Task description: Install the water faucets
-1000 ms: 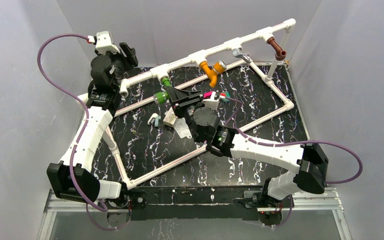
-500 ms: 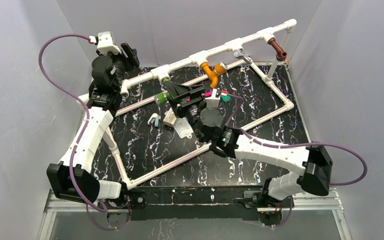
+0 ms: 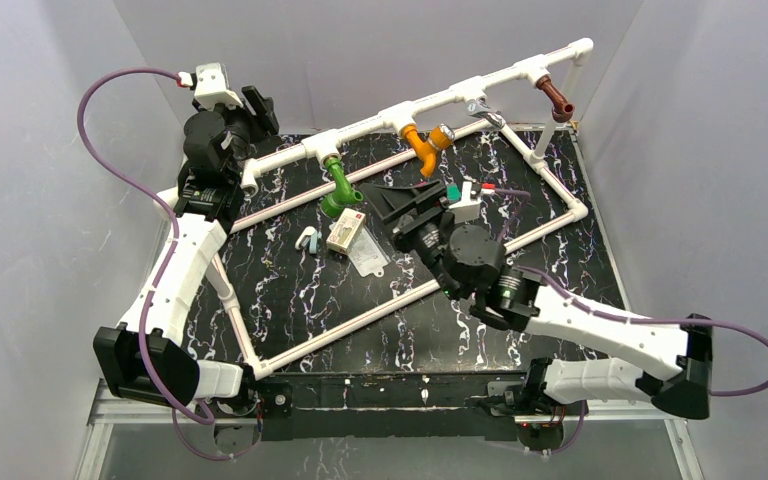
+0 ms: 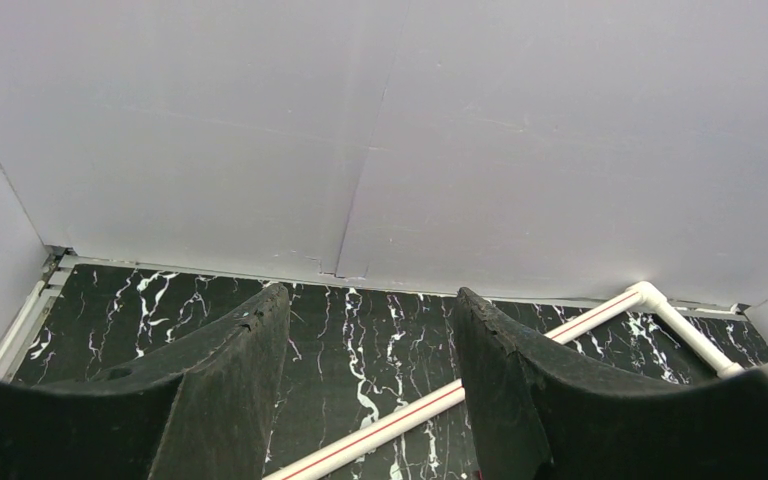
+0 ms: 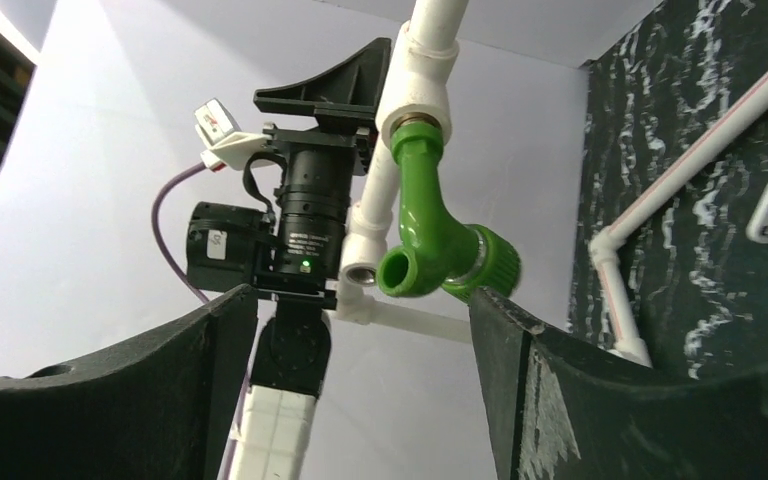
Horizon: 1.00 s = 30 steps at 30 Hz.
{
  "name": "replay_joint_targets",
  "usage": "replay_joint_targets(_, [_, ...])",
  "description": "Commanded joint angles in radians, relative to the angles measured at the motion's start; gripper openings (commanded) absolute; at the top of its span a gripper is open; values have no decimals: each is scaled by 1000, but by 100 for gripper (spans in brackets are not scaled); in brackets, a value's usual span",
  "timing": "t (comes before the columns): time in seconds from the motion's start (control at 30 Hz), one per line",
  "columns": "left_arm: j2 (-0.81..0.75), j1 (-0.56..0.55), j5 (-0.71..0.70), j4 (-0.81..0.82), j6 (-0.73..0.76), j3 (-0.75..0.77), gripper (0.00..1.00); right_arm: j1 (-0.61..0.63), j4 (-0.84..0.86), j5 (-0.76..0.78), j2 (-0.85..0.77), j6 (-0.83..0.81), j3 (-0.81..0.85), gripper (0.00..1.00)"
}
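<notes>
Green faucet (image 5: 428, 235) is hanging off the white pipe (image 5: 430, 40) by itself, probably threaded in, so your right fingers (image 5: 110, 400) are sitting spread and empty beside it. Left fingers (image 4: 210, 400) are idling parted, holding nothing.

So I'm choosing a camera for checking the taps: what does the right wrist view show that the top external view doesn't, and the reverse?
Only the right wrist view: the green faucet close up, its round end seated in the white tee fitting, framed by the open right tool, untouched. Only the top external view: the orange faucet and brown faucet hanging from the white pipe. Both: the green faucet, the pipe and the left arm.
</notes>
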Motion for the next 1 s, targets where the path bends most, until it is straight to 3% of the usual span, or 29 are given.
replay_joint_targets(0.0, [143, -14, -18, -299, 10, -159, 58, 3, -133, -8, -107, -111, -25, 83])
replay_joint_targets(0.17, [145, -15, -25, -301, 14, -159, 58, 3, -188, -50, -165, -393, 24, 81])
replay_joint_targets(0.5, [157, -15, -26, -306, 15, -157, 58, 2, -440, -254, -62, -1199, 345, 81])
replay_joint_targets(0.73, [155, -15, -31, -306, 18, -156, 58, 4, -493, -337, -17, -1715, 415, 81])
replay_joint_targets(0.97, [155, -15, -33, -306, 21, -157, 58, 38, -496, -285, 54, -2230, 395, 86])
